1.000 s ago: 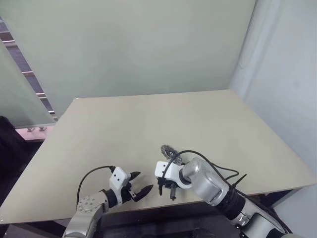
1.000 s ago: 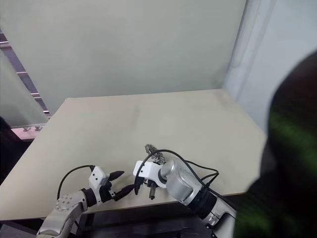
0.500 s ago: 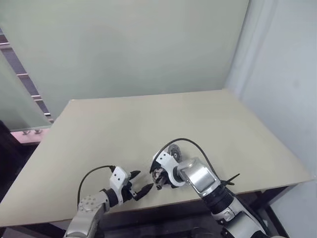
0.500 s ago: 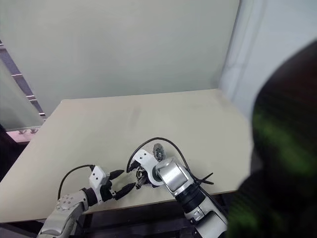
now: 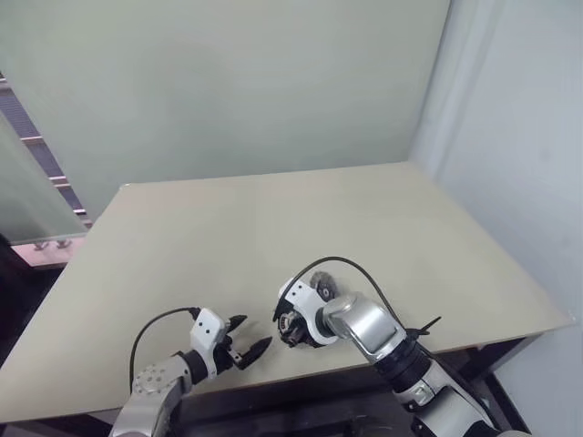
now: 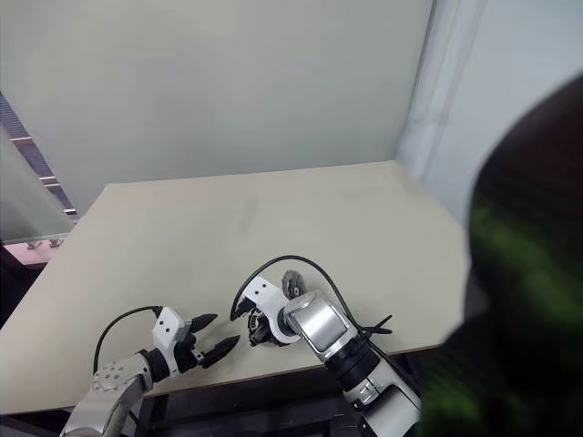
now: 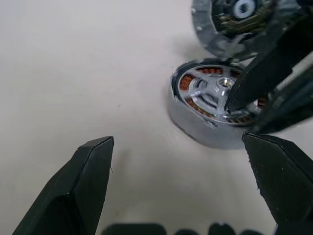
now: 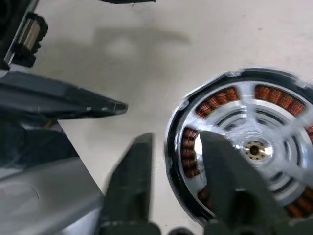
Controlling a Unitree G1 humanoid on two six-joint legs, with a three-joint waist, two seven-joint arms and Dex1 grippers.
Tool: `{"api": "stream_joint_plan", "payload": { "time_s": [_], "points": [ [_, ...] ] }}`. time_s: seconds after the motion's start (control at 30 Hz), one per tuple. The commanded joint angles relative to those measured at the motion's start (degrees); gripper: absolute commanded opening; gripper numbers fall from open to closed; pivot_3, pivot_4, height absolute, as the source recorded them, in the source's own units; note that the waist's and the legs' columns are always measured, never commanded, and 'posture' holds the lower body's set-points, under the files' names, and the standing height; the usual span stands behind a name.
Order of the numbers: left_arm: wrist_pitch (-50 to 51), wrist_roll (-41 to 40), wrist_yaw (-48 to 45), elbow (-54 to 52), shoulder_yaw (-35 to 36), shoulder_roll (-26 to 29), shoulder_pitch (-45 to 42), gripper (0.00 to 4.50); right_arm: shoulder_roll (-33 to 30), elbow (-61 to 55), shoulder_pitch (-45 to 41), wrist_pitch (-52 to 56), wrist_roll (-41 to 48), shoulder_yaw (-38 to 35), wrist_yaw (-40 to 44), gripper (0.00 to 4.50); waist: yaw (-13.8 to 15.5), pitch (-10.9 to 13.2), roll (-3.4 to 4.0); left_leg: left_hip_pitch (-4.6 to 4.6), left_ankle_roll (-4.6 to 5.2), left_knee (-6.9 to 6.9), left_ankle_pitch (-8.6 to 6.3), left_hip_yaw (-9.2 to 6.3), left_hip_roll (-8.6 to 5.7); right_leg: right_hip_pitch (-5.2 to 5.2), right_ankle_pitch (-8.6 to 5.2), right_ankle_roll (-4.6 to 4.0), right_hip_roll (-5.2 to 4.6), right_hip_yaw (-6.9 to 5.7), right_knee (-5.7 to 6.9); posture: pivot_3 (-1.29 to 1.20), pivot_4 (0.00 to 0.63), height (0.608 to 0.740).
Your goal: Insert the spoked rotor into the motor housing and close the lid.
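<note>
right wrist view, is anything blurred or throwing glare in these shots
Right wrist view: the near fingers smear with blur and the rotor hub glints. Left wrist view: the housing behind looks soft. Right eye view: a dark, green-flecked blur covers the right edge.

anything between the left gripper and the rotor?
Nothing lies on the bare table between the open left gripper and the spoked rotor. But the right gripper is at the rotor itself, open, straddling its rim with one finger over the face and one outside.
</note>
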Motion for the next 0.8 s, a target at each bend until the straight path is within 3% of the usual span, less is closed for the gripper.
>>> {"api": "stream_joint_plan", "payload": {
  "time_s": [0.03, 0.2, 0.53, 0.8],
  "points": [
    [-0.2, -0.9, 0.2, -2.1, 1.6, 0.8, -0.3, 4.5, -1.1, -2.9, -1.7, -1.2, 1.3, 0.8, -0.2, 2.84, 0.0, 0.0, -0.01, -0.02, -0.02, -0.02, -0.01, 0.0, 0.0, 0.0, 0.01, 0.0, 0.0, 0.0, 0.0, 0.0, 0.0, 0.74],
    [-0.1, -1.2, 0.3, -2.6, 2.0, 1.0, 0.2, 4.5, -2.6, -5.6, -2.1, -1.9, 2.6, 1.7, -0.8, 4.49, 0.3, 0.0, -0.01, -0.1, -0.13, -0.03, -0.08, -0.02, -0.06, -0.04, 0.02, -0.01, -0.04, 0.02, -0.02, 0.0, 0.0, 0.74],
    [0.8, -1.7, 0.2, -3.1, 2.7, 1.7, 0.9, 4.5, -8.6, -17.4, -5.1, -0.7, 5.8, 2.5, 1.2, 4.49, 0.3, 0.0, -0.01, -0.24, -0.28, -0.06, -0.17, -0.07, -0.09, -0.15, 0.02, -0.01, -0.06, 0.0, -0.06, 0.0, 0.0, 0.74],
    [1.4, -1.9, 0.0, -3.4, 3.1, 2.0, 0.7, 4.5, -16.6, -21.8, -10.3, -5.6, 3.1, -6.8, -4.1, 4.49, 0.6, 0.0, -0.01, -0.34, -0.47, -0.04, -0.3, -0.1, -0.15, -0.19, 0.1, 0.11, -0.08, 0.01, -0.13, 0.0, 0.0, 0.74]
  ]
}}
